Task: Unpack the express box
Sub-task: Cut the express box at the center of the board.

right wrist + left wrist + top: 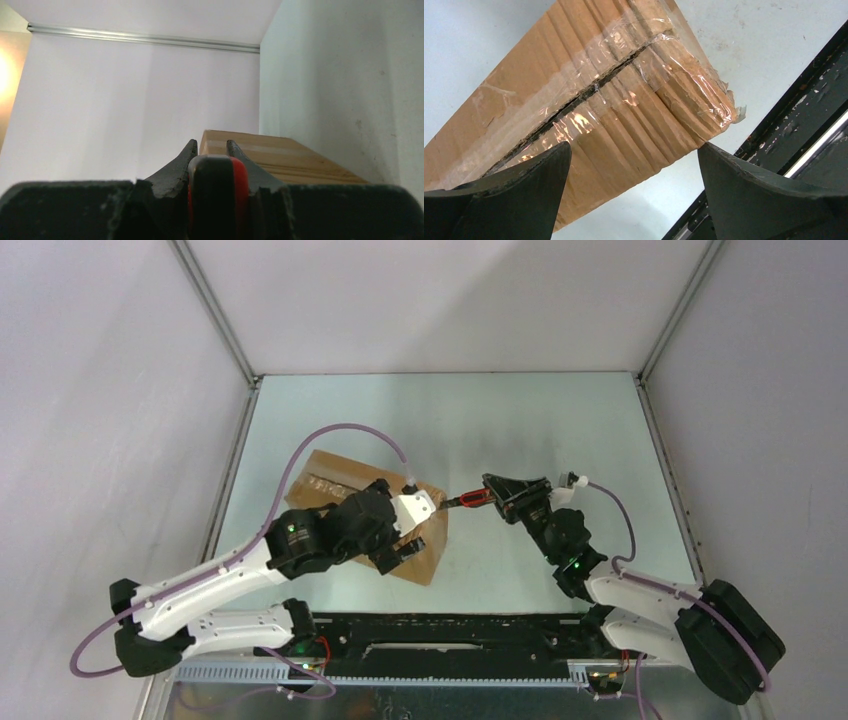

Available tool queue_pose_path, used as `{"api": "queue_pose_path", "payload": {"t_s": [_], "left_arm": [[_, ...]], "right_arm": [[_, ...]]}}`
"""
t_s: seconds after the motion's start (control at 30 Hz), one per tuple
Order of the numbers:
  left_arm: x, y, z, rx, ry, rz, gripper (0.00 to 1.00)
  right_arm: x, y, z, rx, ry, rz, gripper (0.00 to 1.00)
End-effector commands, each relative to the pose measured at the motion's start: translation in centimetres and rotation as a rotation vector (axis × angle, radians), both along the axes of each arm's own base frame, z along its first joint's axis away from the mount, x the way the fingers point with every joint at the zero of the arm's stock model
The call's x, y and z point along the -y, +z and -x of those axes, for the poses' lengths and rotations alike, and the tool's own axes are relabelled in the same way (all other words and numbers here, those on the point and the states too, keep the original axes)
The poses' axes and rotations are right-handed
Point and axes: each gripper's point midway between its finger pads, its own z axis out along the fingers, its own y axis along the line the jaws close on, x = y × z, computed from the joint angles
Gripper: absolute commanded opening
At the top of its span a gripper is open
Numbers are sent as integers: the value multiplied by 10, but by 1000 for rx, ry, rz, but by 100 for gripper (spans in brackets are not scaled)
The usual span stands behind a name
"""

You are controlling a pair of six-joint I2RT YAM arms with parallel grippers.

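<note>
The express box (322, 480) is a brown cardboard carton lying slantwise on the table, left of centre. My left arm hides most of it. In the left wrist view its taped flap seam (589, 95) shows a dark gap under crinkled clear tape. My left gripper (408, 532) hovers over the box's near right end, jaws wide open with nothing between them (634, 146). My right gripper (497, 497) is shut on a red and black knife (468, 501) whose tip points left at the box's right edge. In the right wrist view the knife handle (217, 185) sits between the fingers, with the box (280, 155) just beyond.
A black rail (450, 645) runs along the table's near edge, close to the box's near corner (804, 100). White walls with metal frame posts (215, 315) close in the table at left, back and right. Purple cables loop over both arms.
</note>
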Motion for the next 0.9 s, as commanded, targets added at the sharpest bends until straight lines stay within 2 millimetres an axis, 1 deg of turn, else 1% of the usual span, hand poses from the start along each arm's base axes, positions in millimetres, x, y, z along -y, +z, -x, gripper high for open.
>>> {"api": "queue_pose_path", "payload": {"t_s": [0.0,0.1,0.2,0.33,0.5,0.6,0.7,0.73,0.83,0.87], "left_arm": [[5,5,-6,71,-17,22,100],[6,0,-5,69,-22,9,100],[3,-9,-4,77,-25,-19,100],[1,-14,-7,95,-15,-26,99],[-1,-15,-12,137,-3,-20,94],[-4,-19,-15,170,5,-22,90],[-2,-20,-19,201,5,-9,86],[-2,-21,-19,207,0,-9,85],[4,-19,-22,243,-20,12,82],[6,-21,-22,251,-35,8,81]], "right_arm": [[2,29,-10,47,-53,-81,0],[5,23,-12,23,-74,-92,0],[5,26,-14,25,-83,-125,0],[0,31,-16,24,-76,-160,0],[-11,29,-13,13,-57,-155,0],[-19,26,-9,4,-27,-174,0],[-26,25,-2,-7,16,-190,0],[-29,22,0,-17,25,-173,0],[-38,23,7,-7,59,-119,0],[-41,23,9,-4,68,-102,0]]}}
